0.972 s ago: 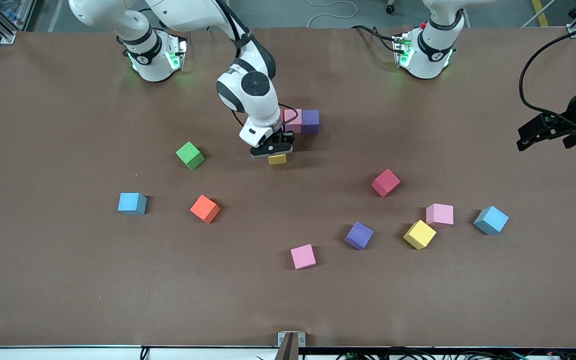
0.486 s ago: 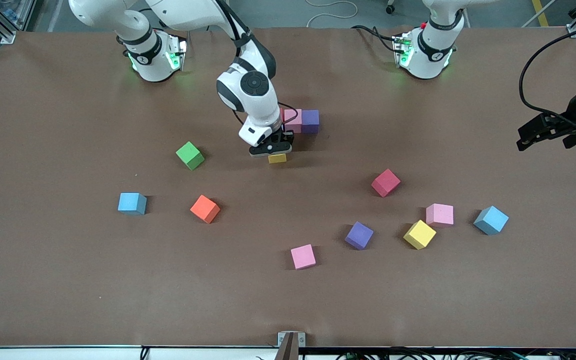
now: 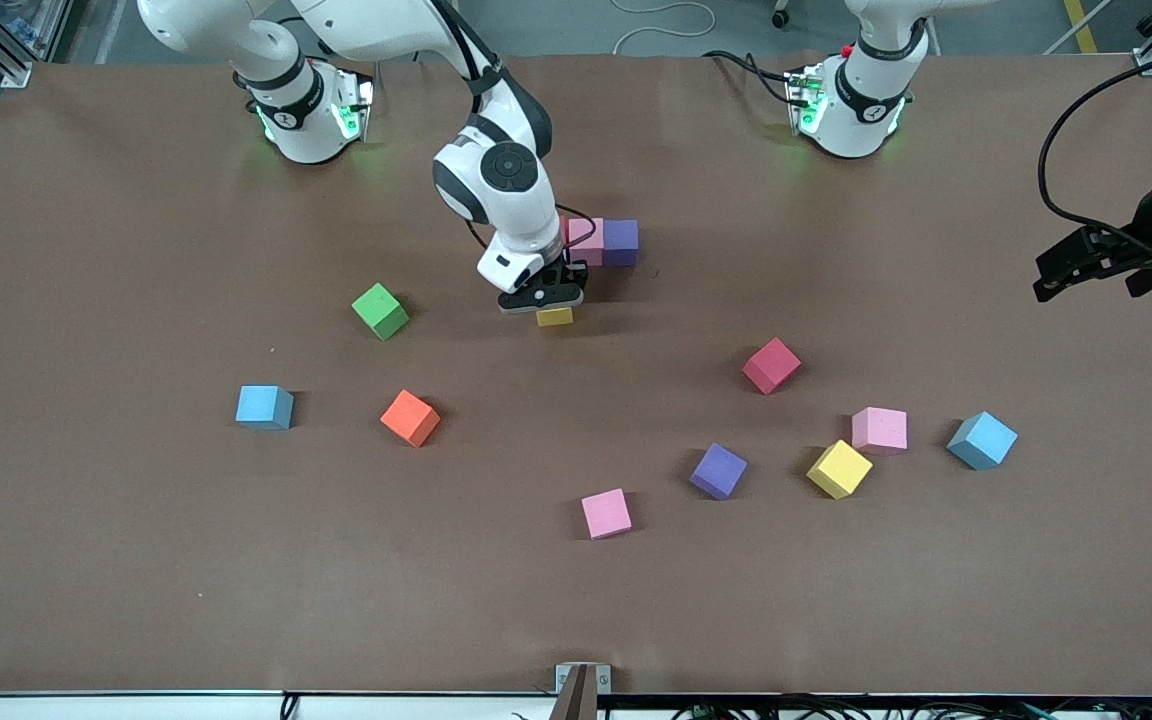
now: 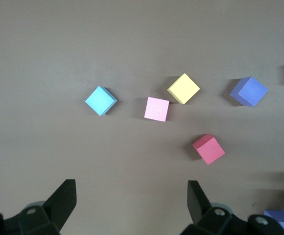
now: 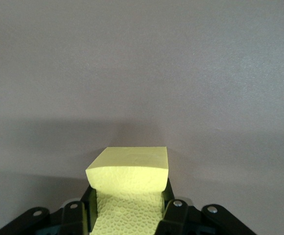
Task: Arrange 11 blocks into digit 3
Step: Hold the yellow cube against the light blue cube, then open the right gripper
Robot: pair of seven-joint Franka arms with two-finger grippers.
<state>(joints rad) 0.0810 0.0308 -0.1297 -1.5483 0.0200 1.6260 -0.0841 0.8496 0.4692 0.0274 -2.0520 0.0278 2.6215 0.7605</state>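
Observation:
My right gripper [image 3: 548, 299] is shut on a yellow block [image 3: 555, 317], just above the table. In the right wrist view the yellow block [image 5: 130, 178] fills the space between the jaws of the gripper [image 5: 127, 198]. A pink block [image 3: 588, 240] and a purple block [image 3: 621, 243] touch side by side, just farther from the camera; the arm hides what lies beside the pink one. No whole digit 3 shows. My left gripper [image 3: 1086, 266] waits open over the left arm's end of the table, its fingers [image 4: 63, 196] wide apart on nothing.
Loose blocks lie nearer the camera: green [image 3: 380, 311], blue [image 3: 264, 407], orange [image 3: 410, 417], red [image 3: 771, 365], pink [image 3: 880, 429], yellow [image 3: 839, 468], blue [image 3: 982, 440], purple [image 3: 718, 470], pink [image 3: 606, 513].
The right gripper with the yellow block has not moved. The left arm has not moved.

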